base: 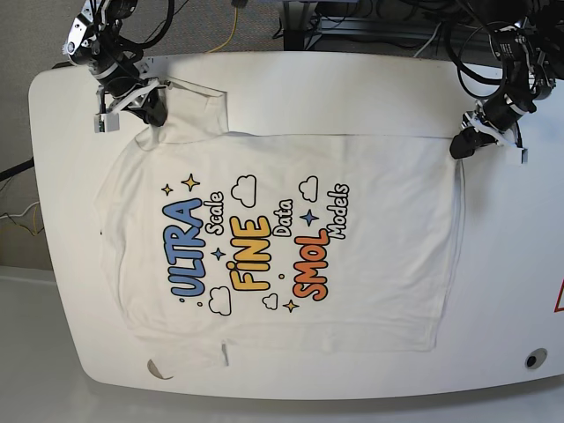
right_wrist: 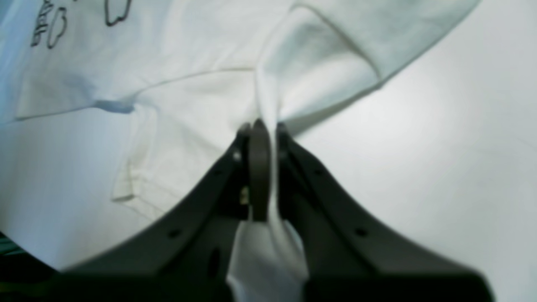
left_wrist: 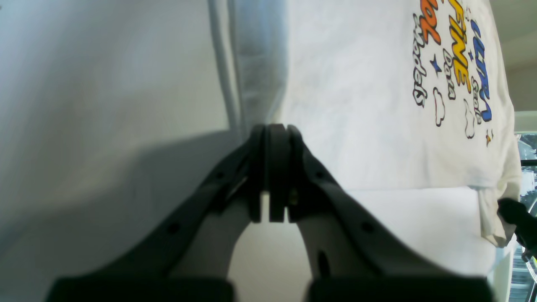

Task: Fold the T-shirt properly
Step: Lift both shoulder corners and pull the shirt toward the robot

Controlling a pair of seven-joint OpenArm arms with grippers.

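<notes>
The white table (base: pixel 493 291) carries the T-shirt (base: pixel 379 264), which lies spread flat and print side up across most of the tabletop. All positions below are given relative to the T-shirt.

The printed block reads "ULTRA" (base: pixel 187 247) in blue, "FINE" (base: pixel 251 257) in yellow and "SMOL" (base: pixel 310 269) in orange, with small clouds and stars around it. It sits in the middle of the cloth. In the base view the lettering runs nearly upright, reading from bottom to top.

The right arm reaches in from the upper-left corner of the base view, its forearm angled down toward the cloth. The right gripper (right_wrist: pixel 265 126) stands at that upper-left corner of the T-shirt. Its jaws are closed tight on a bunched fold of the white fabric; cloth passes between the fingers (right_wrist: pixel 259 176) and hangs out behind them.

The left arm comes in from the upper-right corner of the base view. The left gripper (left_wrist: pixel 275 128) meets the T-shirt at its upper-right corner, at the hem edge. Its jaws are pressed together, with the cloth edge rising from the fingertips.
</notes>
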